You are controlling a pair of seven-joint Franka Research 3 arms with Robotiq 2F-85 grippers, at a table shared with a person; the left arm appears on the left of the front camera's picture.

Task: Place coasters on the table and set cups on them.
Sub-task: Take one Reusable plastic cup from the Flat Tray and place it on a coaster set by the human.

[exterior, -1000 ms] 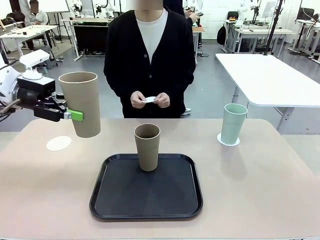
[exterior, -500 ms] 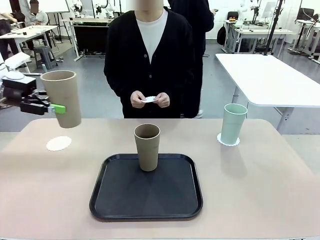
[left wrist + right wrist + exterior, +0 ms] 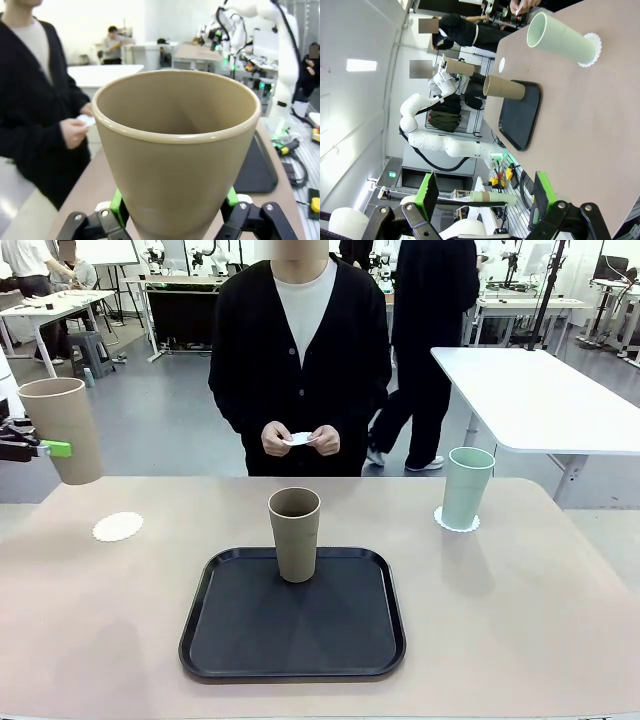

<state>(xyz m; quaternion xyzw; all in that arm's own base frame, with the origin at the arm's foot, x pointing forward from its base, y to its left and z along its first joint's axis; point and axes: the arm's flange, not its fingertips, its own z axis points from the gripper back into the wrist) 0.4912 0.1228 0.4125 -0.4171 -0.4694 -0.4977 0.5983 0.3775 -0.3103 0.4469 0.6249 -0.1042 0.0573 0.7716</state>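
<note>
My left gripper (image 3: 58,448) is shut on a beige-brown cup (image 3: 62,428) and holds it upright in the air at the picture's left edge, above and left of a bare white coaster (image 3: 118,527). In the left wrist view the cup (image 3: 177,145) sits between the green pads (image 3: 117,204). A second beige-brown cup (image 3: 294,533) stands at the back of the black tray (image 3: 292,640). The mint cup (image 3: 467,486) stands on a coaster (image 3: 456,523) at the right. The person holds another coaster (image 3: 300,439) in both hands. My right gripper (image 3: 484,196) is open and holds nothing.
The person stands at the table's (image 3: 520,610) far edge, facing the tray. A white table (image 3: 540,390) stands behind at the right. The right wrist view shows the mint cup (image 3: 562,37), the tray (image 3: 520,117) and the bare coaster (image 3: 502,64) from the side.
My left arm has carried the beige-brown cup to the left, past the bare coaster, out to the picture's edge. A person walks by in the background. The cups on the table have not moved.
</note>
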